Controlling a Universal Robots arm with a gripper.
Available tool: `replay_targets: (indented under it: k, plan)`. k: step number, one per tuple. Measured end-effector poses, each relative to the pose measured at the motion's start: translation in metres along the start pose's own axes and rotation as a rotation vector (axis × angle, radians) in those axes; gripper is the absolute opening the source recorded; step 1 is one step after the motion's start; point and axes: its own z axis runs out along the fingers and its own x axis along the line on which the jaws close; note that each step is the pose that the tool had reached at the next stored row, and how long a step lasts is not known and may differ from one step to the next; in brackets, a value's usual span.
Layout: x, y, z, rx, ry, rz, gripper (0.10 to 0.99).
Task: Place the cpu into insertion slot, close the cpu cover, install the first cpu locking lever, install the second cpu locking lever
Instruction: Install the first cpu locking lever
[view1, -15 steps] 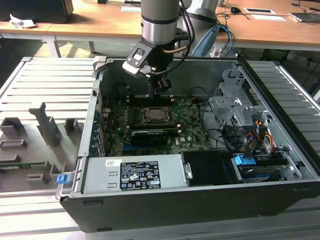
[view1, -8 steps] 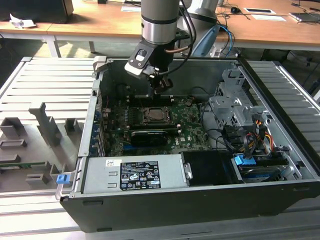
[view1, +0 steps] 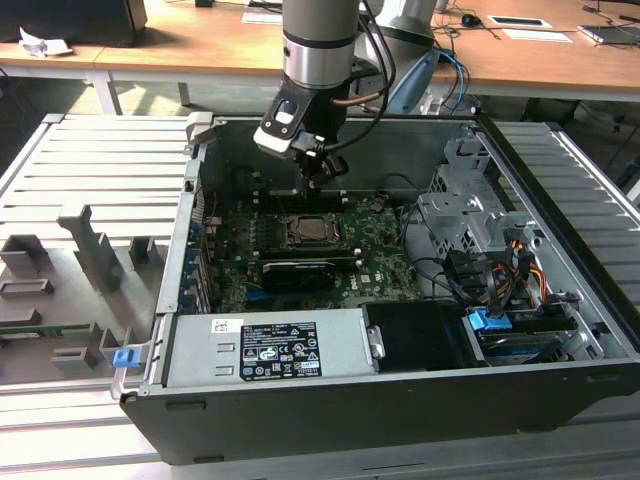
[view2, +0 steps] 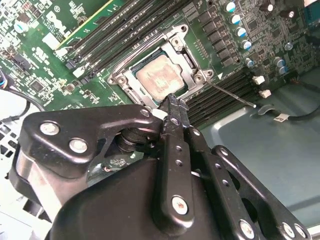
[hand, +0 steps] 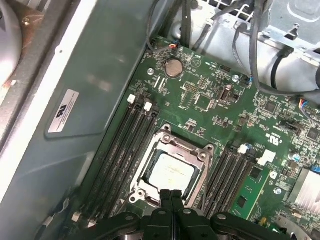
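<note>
The cpu (hand: 170, 172) is sitting socketed, cpu cover (hand: 196, 149) lying over it; locking lever (view2: 235, 95) apparently sticking out unlatched; gripper (hand: 171, 195) hovering, pinched together, empty.

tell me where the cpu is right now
In the first wrist view the cpu lies on the motherboard, framed by the cpu cover, between the memory slot rows, right by the gripper.
</note>
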Motion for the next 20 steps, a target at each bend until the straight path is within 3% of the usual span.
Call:
replay_targets:
  k: [20]
  plan:
    - [0.0000, 0.0000, 0.0000, 0.005, 0.0059, -0.157, 0.106]
